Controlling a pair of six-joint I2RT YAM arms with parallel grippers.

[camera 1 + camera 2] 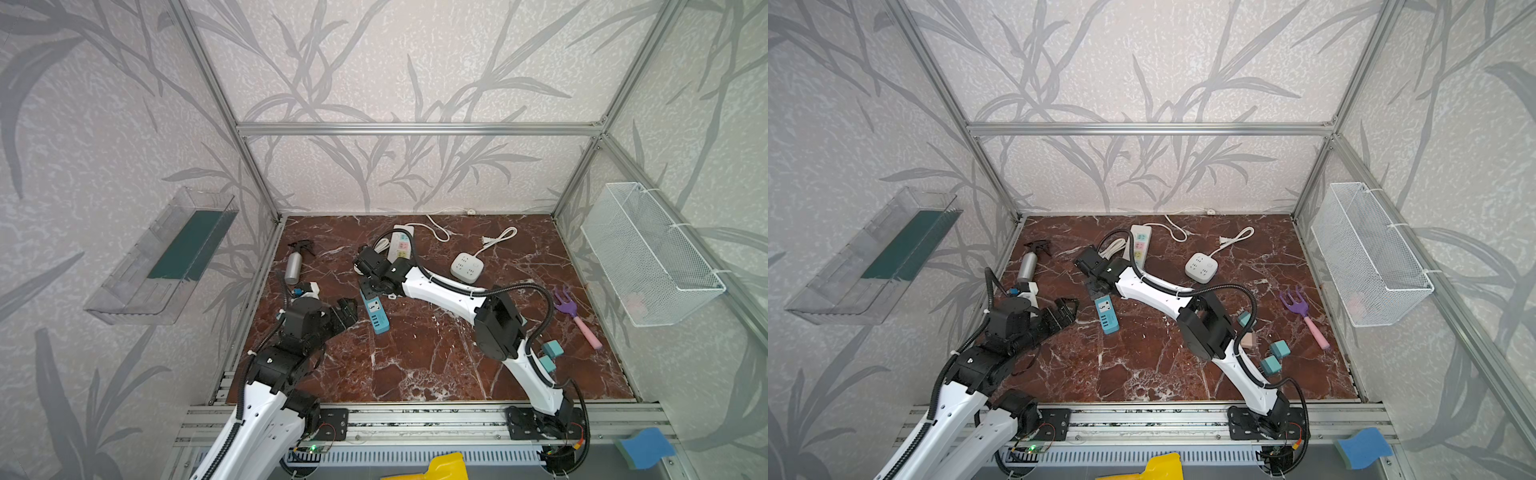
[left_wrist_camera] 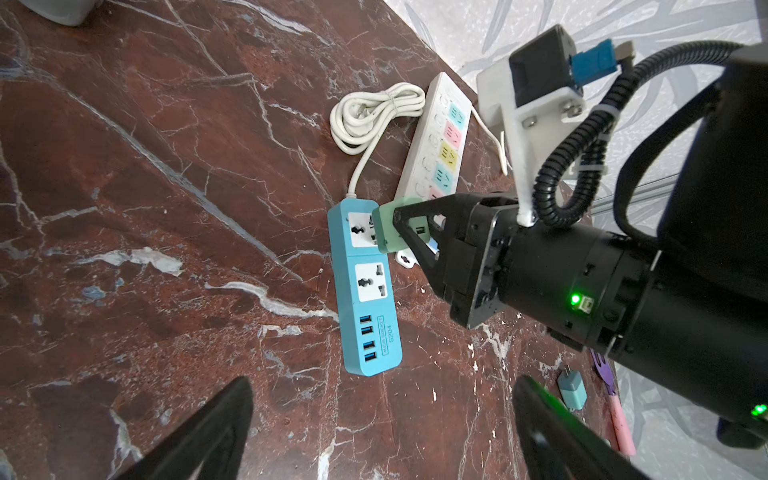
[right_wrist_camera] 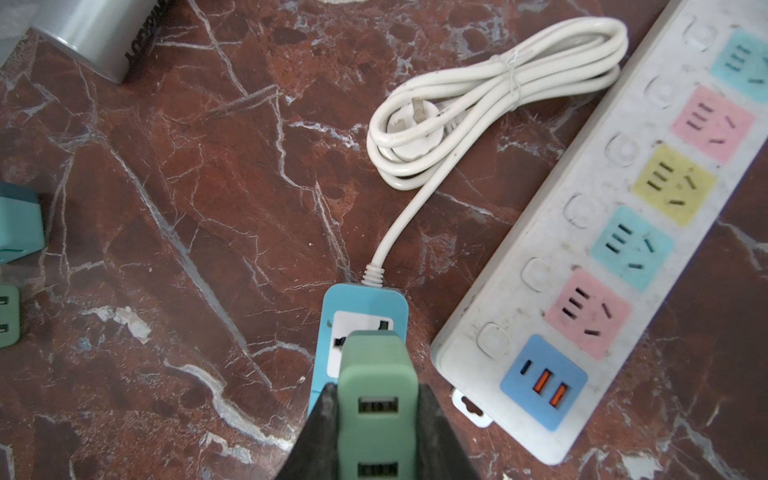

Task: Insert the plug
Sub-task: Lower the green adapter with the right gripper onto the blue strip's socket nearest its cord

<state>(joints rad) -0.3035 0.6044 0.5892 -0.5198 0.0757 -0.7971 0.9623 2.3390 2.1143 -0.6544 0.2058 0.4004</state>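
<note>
A green plug (image 3: 376, 374) with two USB ports is clamped between the fingers of my right gripper (image 3: 377, 399), which is shut on it. The plug is against the far white socket of the blue power strip (image 1: 375, 311) that lies mid-table. Its prongs are hidden, so I cannot tell whether they are in the socket. In the left wrist view the plug (image 2: 388, 226) covers part of that socket on the strip (image 2: 365, 286). My left gripper (image 2: 382, 399) hangs open and empty just short of the strip's USB end, also seen in a top view (image 1: 347, 309).
A long white strip with coloured sockets (image 3: 623, 228) lies close beside the blue one, its coiled cord (image 3: 478, 104) behind. A square white strip (image 1: 467, 268), a spray bottle (image 1: 294, 266), a purple-and-pink fork (image 1: 575, 318) and teal plugs (image 1: 1277, 353) lie around. A wire basket (image 1: 648, 253) hangs on the right wall.
</note>
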